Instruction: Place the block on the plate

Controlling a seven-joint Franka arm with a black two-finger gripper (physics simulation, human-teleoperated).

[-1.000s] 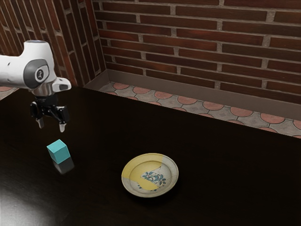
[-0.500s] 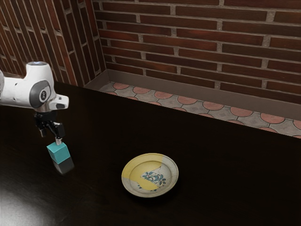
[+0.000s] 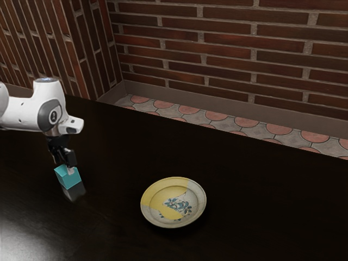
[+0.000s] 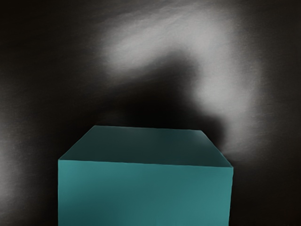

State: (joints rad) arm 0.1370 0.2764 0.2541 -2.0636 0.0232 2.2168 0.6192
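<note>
My gripper [image 3: 63, 166] is low over the teal block [image 3: 68, 178] in the exterior view, its fingers apart on opposite sides of the block's upper part. The nearer fingertip overlaps the block's top edge; part of the far finger is hidden behind the block. The block rests on the dark table. In the wrist view the teal block [image 4: 145, 195] lies close under the hand. To the exterior view's right of the block, a round yellow and white plate [image 3: 157, 196] with a blue floral pattern stands apart from it.
The dark glossy table [image 3: 244, 190] extends around the block and plate. Beyond its far edge are a tiled floor [image 3: 216, 116] and a brick wall [image 3: 228, 49].
My hand has come down to the block and turned, bringing the fingers around its upper part. Block and plate have kept their places.
</note>
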